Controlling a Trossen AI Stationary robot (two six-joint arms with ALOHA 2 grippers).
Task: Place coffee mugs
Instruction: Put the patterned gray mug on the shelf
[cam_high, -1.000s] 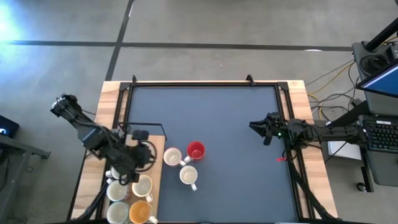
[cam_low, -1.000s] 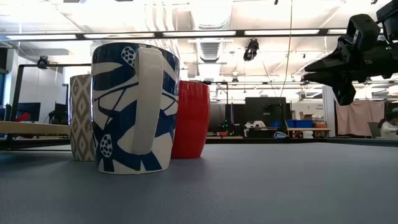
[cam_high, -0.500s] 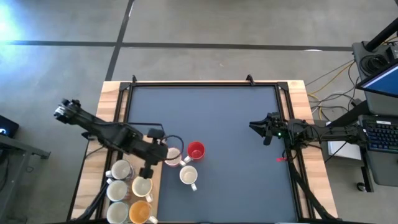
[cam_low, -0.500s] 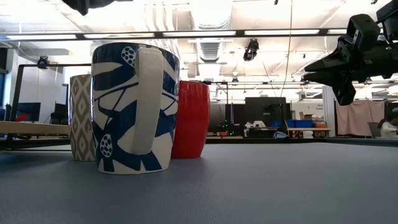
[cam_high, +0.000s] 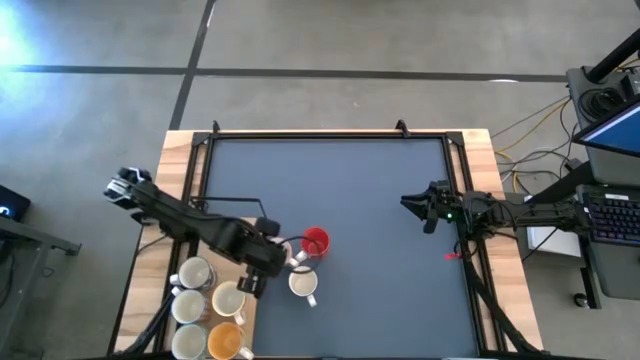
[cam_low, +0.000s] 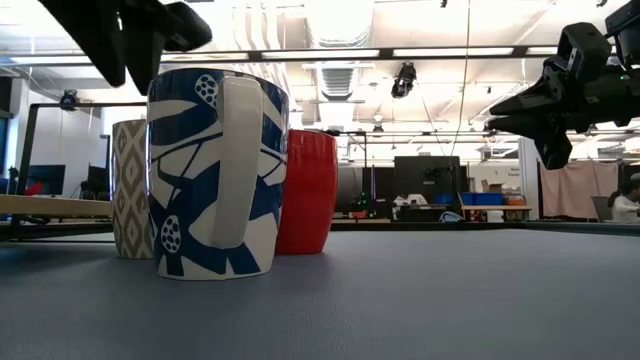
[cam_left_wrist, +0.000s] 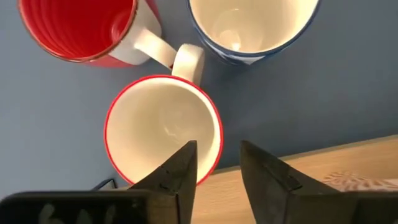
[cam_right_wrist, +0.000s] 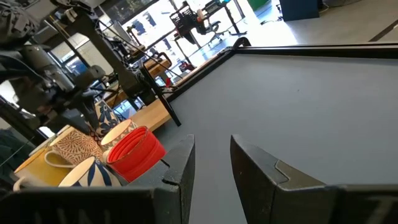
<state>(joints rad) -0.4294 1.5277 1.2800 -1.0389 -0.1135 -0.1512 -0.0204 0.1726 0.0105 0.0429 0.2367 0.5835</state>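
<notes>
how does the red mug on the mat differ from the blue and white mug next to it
The red mug is solid red inside and out with faint ribbing, while the blue and white mug has a bold blue pattern outside and a plain white inside. In the low view the blue and white mug stands nearer the camera, partly hiding the red mug behind it. Both stand upright on the dark mat, empty, each with a white side handle.

Non-task items we record: one desk (cam_high: 340, 190), dark blue-grey top, bordered by pale wooden side boards (cam_high: 175, 160). At its right edge we note a black keyboard (cam_high: 612, 218) and loose cables (cam_high: 530, 125) on grey concrete floor (cam_high: 330, 40).
</notes>
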